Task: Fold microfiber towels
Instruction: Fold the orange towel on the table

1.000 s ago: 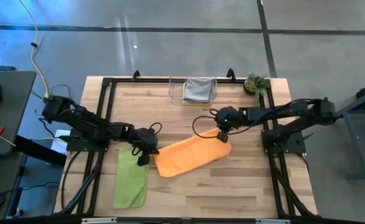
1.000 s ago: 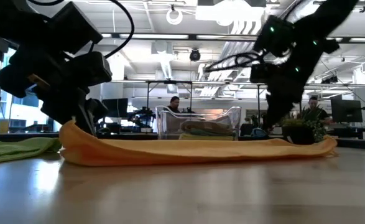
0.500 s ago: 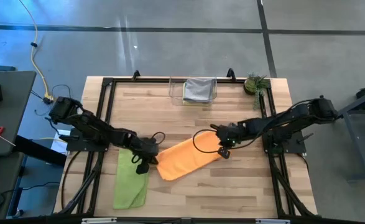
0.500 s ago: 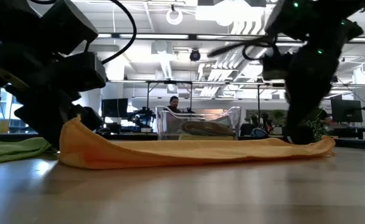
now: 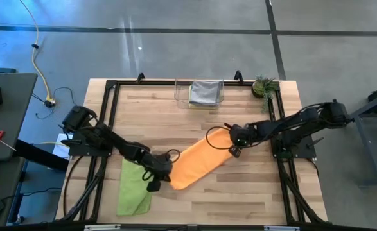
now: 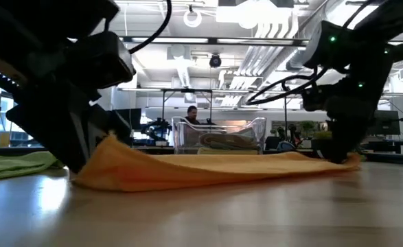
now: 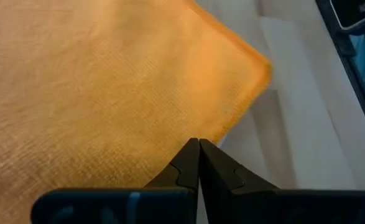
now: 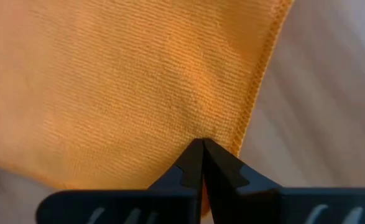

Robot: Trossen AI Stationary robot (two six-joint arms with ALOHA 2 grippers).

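So, starting at your left on the wooden table [image 5: 252, 192]: the lime green towel [image 5: 135, 189] lies flat near the front left corner, a long strip running front to back, and shows in the low view as a low green band at the left edge. Just beside it, toward the middle, your left gripper [image 5: 157, 183] is down at table height with its fingers pinched together on the near left end of the orange towel [image 5: 198, 163]; the left wrist view shows the two dark tips meeting on the cloth's edge close to a corner.

From there the orange towel stretches on a slant across the middle of the table, away and to the right. In the low view its left end is raised a little off the wood and the rest sags down to the surface.

At its far right end your right gripper [image 5: 235, 146] is also clamped shut on the cloth; the right wrist view has its tips closed on the fabric just inside the stitched hem.

At the back edge, in the middle, the clear plastic bin [image 5: 200, 94] holds a folded grey towel [image 5: 205, 91]. To the right of it, at the back right corner, stands a small potted plant [image 5: 264, 86]
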